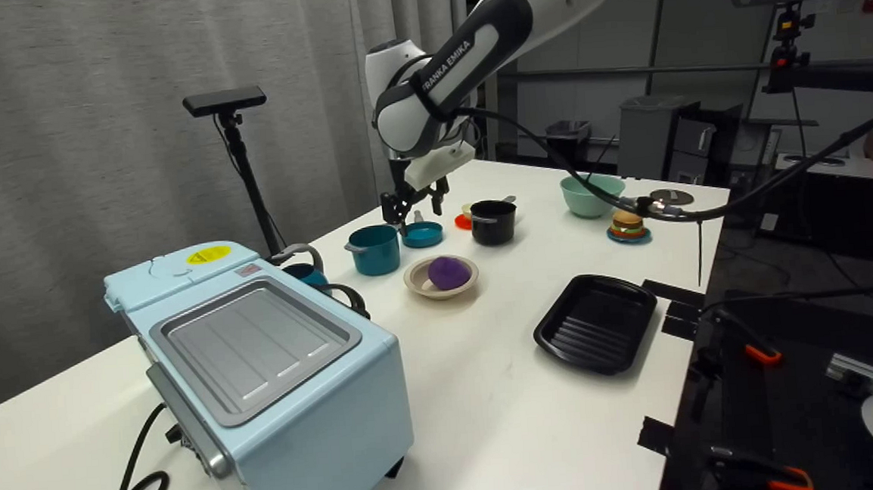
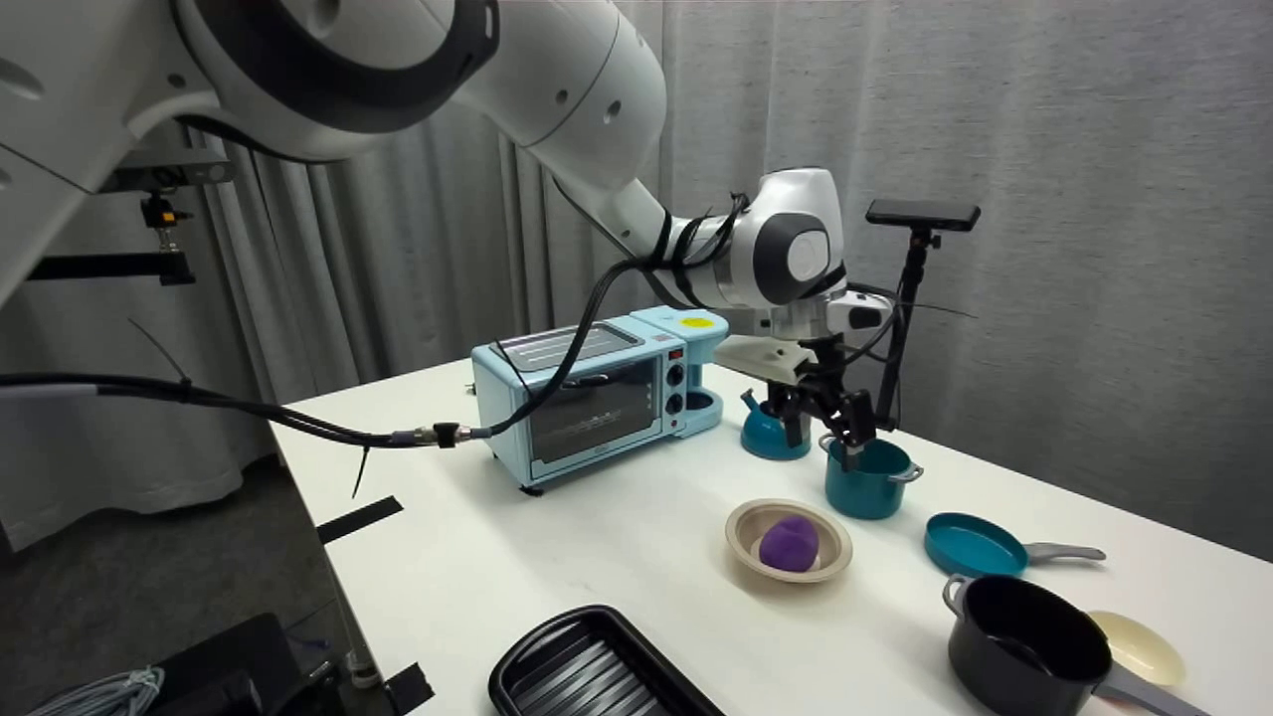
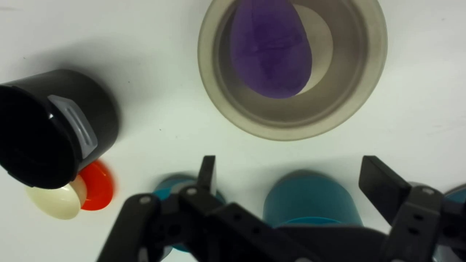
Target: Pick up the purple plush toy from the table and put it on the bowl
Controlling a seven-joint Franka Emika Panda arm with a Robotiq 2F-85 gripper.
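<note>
From where I stood, the job looked all but finished. The purple plush toy (image 2: 789,544) sat inside the shallow cream-beige bowl (image 3: 349,62), low in its hollow and a little off centre, with bare bowl showing beside it in both exterior views. No part of it seemed to touch the white counter (image 1: 492,416); the bowl alone carried it. In the wrist view one end of the toy ran off the top edge, so I could not follow its whole outline there, but both exterior views had it lying within the rim.

The claw (image 3: 290,173) hung above the counter, clear of the bowl, off toward the teal pot (image 2: 863,492) and the blue pan (image 2: 975,545), well apart from the toy. Its two fingers (image 3: 382,185) were spread wide with nothing gripped between them. I could not tell how much air lay between the nearest fingertip and the pot's rim.

Going by how things lay, I would have counted both the picking up and the putting down as done. Nothing about the toy seemed to call for another grasp: it looked settled, and the bowl stood flat. All that remained, to my mind, was to draw the robot arm (image 2: 597,89) away without a finger catching the pot or the pan, and without nudging the bowl.
</note>
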